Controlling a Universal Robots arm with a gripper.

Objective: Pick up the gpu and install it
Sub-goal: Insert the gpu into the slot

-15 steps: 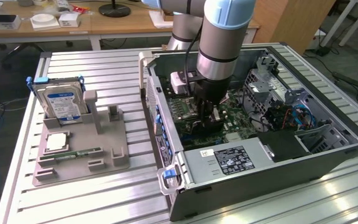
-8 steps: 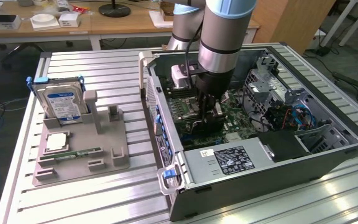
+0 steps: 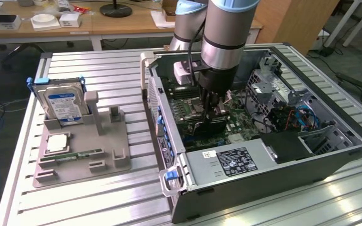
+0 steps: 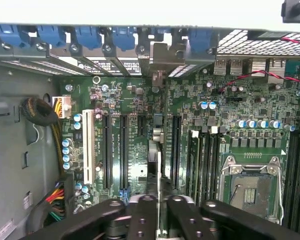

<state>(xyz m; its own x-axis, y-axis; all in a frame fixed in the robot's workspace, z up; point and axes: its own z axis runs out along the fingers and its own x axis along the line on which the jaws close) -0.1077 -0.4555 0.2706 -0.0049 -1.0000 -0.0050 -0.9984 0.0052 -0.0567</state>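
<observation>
Reaching down into the open computer case [image 3: 275,155], the arm has its claw [image 3: 211,112] just above the motherboard [image 4: 135,130]. Claw fingers [image 4: 145,215] sit close together, pinching the gpu [image 4: 156,150], which stands edge-on over the board near its long slots, bracket end toward the case's rear wall. Beside the case, a grey tray [image 3: 80,155] on the bench [image 3: 93,202] holds a hard drive [image 3: 60,101].

ext cam high, wrist cam near motherboard [image 4: 140,130]
</observation>
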